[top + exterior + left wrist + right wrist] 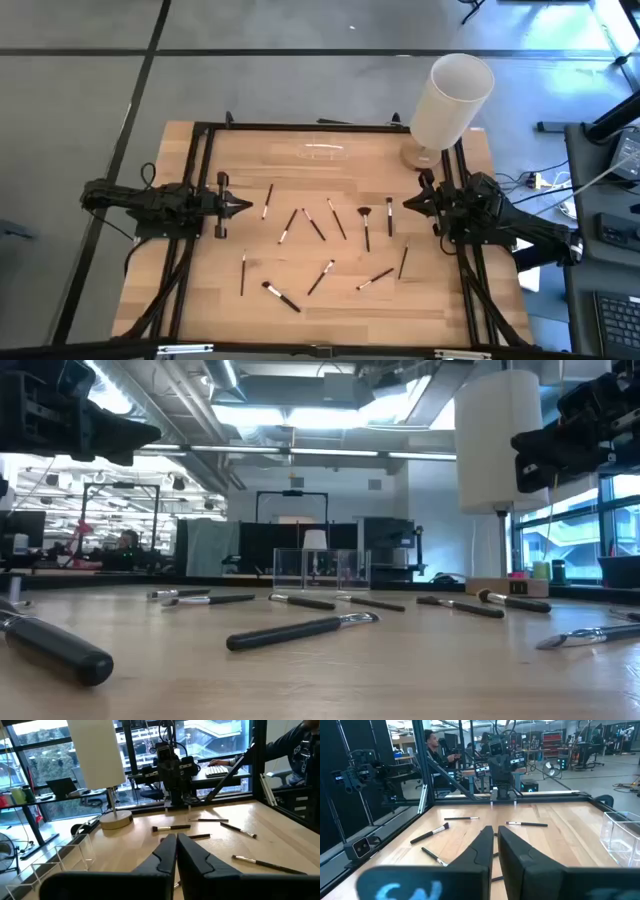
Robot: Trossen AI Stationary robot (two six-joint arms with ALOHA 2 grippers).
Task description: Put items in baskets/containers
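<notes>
so both arms are parked at the sides of the wooden table (330, 300), nothing in either one. the left gripper (244, 206) sits at the left edge with its tip pointing inward, raised off the wood, and in its wrist view the two dark fingers (165, 855) are pressed together. the right gripper (408, 203) mirrors it at the right edge, jaws nearly together with just a thin slit between them in its own wrist view, holding nothing. the makeup brushes (313, 224) are scattered flat over the middle of the table between the two grippers, about a dozen of them, dark handles with silvery ferrules, pointing every which way; one with a fanned-out dark head (365, 222) lies closer to the right gripper, one with a pale tip (279, 296) is down near the front edge. none of them are in the clear holder (322, 153), which sits toward the back edge of the table, barely more than faint glassy outlines from above; from table height you can see it's a low transparent box (321, 569) with dividers, well behind the brushes. a tall white cylinder (450, 98) on a tan round base stands at the back right corner, not part of this. as for writing: i can't read any brand or label anywhere, there's a small dark tag on a tan block (512, 587) in the low view but whatever is on it is too small to make out.
</notes>
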